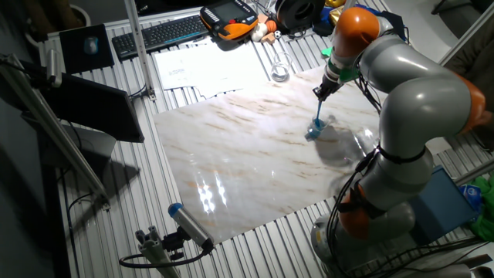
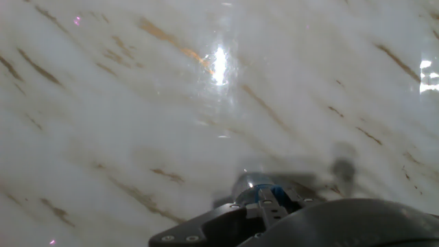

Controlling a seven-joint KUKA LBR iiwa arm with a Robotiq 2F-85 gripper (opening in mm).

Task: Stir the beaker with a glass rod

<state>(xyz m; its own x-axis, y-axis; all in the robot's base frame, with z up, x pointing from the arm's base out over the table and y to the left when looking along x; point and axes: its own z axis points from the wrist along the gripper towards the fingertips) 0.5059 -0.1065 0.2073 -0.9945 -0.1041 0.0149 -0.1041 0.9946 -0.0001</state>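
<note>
In the fixed view my gripper (image 1: 322,93) points down over the right part of the marble board (image 1: 247,154). It is shut on the glass rod (image 1: 319,113), a thin light-blue stick hanging nearly upright. The rod's lower end reaches into the beaker (image 1: 313,133), a very small blue-tinted glass cup standing on the board. In the hand view the beaker (image 2: 252,185) shows blurred at the bottom centre, just above the dark gripper body, with a blue patch beside it. The fingertips themselves cannot be made out there.
A clear long-necked flask (image 1: 279,72) stands at the board's far edge. A grey cylinder with a blue cap (image 1: 190,225) lies off the near left corner. Papers (image 1: 197,66), a keyboard (image 1: 162,32) and an orange pendant (image 1: 229,22) lie at the back.
</note>
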